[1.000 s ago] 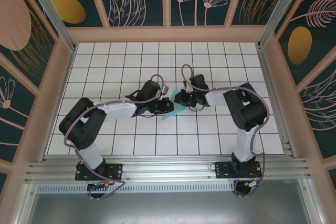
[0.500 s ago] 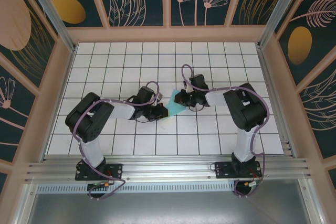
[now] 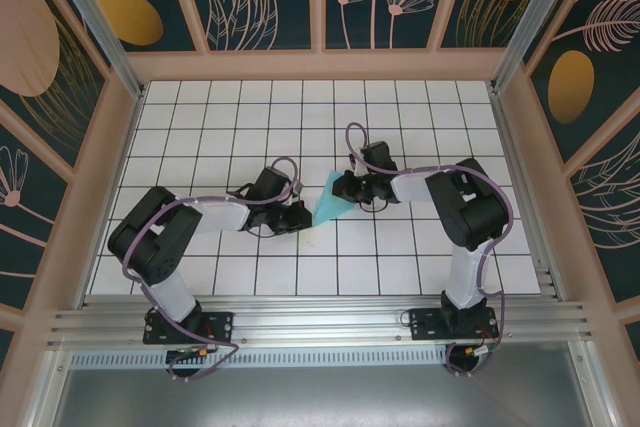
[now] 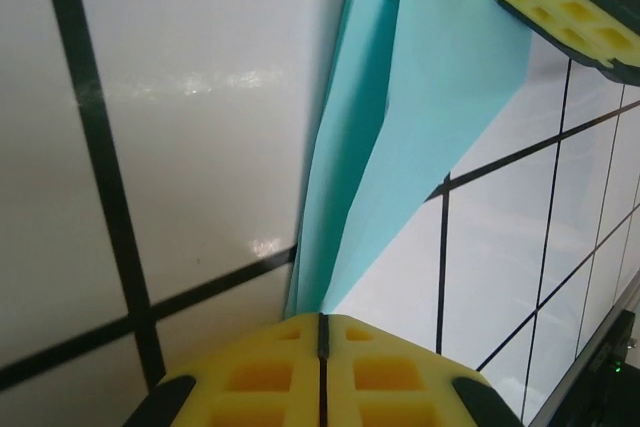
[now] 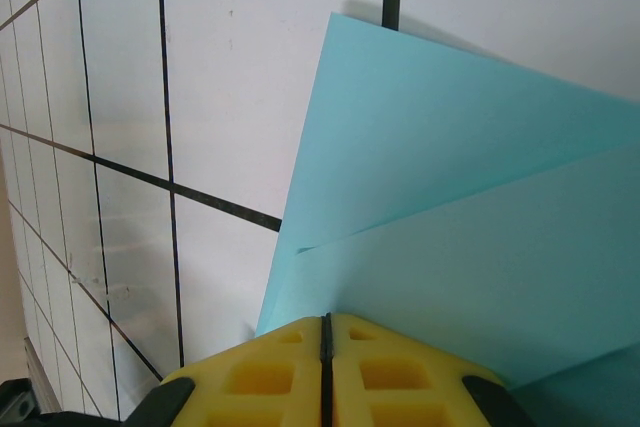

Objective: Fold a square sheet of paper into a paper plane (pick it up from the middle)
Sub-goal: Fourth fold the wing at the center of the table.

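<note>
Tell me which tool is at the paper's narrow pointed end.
The left tool: the folded teal paper tapers to a point by its closed tips, while the right tool clamps a broad part.

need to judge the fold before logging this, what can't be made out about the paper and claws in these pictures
Top view: the paper is too small to read its creases; the right claw covers its far corner.
Left wrist view: the left claw pads hide the paper's tip, so a pinch there cannot be confirmed; the top edge cuts the paper off.
Right wrist view: the right and bottom edges cut the paper off.
</note>
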You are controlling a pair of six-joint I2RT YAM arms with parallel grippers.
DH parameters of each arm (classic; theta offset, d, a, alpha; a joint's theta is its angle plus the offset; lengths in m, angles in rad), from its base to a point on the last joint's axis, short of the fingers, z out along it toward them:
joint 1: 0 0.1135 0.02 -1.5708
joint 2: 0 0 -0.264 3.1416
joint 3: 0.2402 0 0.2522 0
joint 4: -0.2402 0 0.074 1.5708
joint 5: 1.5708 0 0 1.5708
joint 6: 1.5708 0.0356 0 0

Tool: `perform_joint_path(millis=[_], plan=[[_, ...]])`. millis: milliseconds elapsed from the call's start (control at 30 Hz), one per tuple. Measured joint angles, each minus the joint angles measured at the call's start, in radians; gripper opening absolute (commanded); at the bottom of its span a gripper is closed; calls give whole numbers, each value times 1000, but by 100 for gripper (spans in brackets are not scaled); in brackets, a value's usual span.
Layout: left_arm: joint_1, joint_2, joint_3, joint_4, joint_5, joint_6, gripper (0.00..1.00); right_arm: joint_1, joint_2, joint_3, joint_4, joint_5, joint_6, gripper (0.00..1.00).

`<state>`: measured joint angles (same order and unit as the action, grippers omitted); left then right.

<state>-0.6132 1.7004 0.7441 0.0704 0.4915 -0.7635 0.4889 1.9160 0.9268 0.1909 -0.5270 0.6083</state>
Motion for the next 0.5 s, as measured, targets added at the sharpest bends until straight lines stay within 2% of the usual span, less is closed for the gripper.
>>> perform_joint_path(millis=[267, 500], plan=[[0, -103, 9, -73, -97, 12, 11, 2, 0, 14, -17, -6, 0, 15], [0, -111, 83, -95, -203, 17, 15, 2, -14, 40, -76, 2, -1, 18]])
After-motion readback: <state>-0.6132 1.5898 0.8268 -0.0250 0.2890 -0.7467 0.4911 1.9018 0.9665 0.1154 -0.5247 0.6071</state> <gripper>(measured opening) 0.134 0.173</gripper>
